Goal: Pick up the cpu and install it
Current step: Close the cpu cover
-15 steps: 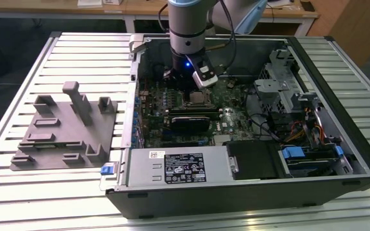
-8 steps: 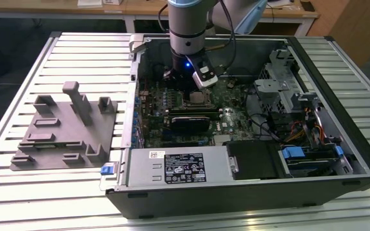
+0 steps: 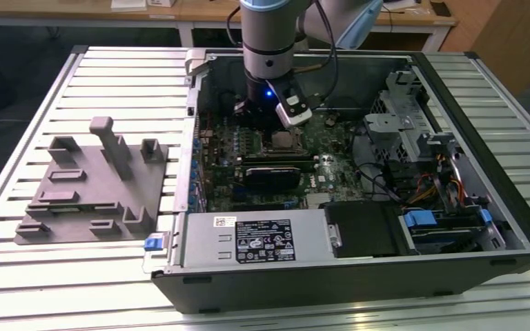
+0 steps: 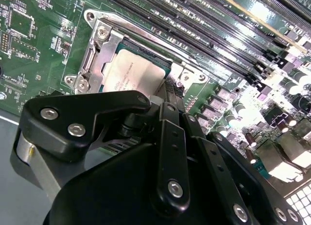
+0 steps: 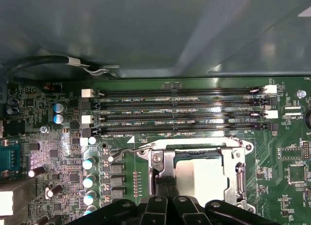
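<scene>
In the exterior view your arm (image 3: 270,41) reaches down into the open computer case (image 3: 339,279), which lies on the slatted table (image 3: 108,283). The claw (image 3: 279,131) hangs low over the green board (image 3: 219,162) near its middle, and the grey fixture (image 3: 90,186) sits well apart on the exterior view's left. In the second wrist view the cpu (image 4: 131,74) lies inside the metal socket frame (image 4: 99,45), pale top up, with the claw (image 4: 174,91) right at the chip's edge. The claw is clenched shut, not grasping the chip. In the first wrist view the cpu (image 5: 201,179) sits within the socket frame (image 5: 194,146), the claw (image 5: 164,186) is just beside it, and the memory slots (image 5: 180,111) run near the frame's far side. This looks like the seating step, with the task far along. To do it well, aim for a chip that is flat and square to the frame on all sides, use no downward force, and move straight up and down so nothing drags the chip sideways. Watch the thin wire lever (image 5: 124,152) beside the frame.
</scene>
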Motion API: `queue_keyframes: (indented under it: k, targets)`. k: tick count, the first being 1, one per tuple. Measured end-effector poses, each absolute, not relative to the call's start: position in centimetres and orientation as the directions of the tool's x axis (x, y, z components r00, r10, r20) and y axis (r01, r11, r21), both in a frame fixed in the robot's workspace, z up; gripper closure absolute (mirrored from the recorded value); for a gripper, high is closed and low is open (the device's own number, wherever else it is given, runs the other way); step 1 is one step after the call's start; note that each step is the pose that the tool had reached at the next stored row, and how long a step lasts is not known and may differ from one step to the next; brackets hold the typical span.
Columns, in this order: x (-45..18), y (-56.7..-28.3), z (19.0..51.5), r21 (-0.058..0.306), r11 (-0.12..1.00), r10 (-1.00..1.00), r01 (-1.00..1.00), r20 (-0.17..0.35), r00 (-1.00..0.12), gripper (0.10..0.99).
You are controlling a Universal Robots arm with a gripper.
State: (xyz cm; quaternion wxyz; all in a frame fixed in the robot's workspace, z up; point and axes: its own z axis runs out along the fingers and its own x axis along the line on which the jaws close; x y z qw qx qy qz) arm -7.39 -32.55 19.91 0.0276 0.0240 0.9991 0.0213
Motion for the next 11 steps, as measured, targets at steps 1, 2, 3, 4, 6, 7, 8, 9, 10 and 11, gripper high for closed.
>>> queue_keyframes:
  k: [1,2,3,4,6,7,8,9,10,11]
  targets:
    - [-7.39,-32.55,19.88,0.044,0.998,0.049,0.047,-0.054,-0.997,0.98]
    - [-7.39,-32.55,19.85,0.044,0.998,0.049,0.047,-0.054,-0.997,0.98]
    - [-7.4,-32.55,19.84,0.044,0.998,0.049,0.047,-0.054,-0.997,0.98]
    - [-7.4,-32.55,19.84,0.044,0.998,0.049,0.047,-0.054,-0.997,0.98]
    - [-7.39,-32.55,19.83,0.044,0.998,0.049,0.047,-0.054,-0.997,0.98]
    - [-7.39,-32.55,19.82,0.044,0.998,0.049,0.047,-0.054,-0.997,0.98]
    - [-7.39,-32.55,19.82,0.044,0.998,0.049,0.047,-0.054,-0.997,0.98]
    - [-7.39,-32.54,19.83,0.044,0.998,0.049,0.047,-0.054,-0.997,0.98]
    - [-7.39,-32.54,19.85,0.044,0.998,0.049,0.047,-0.054,-0.997,0.98]
    - [-7.38,-32.54,19.9,0.044,0.998,0.049,0.047,-0.054,-0.997,0.98]
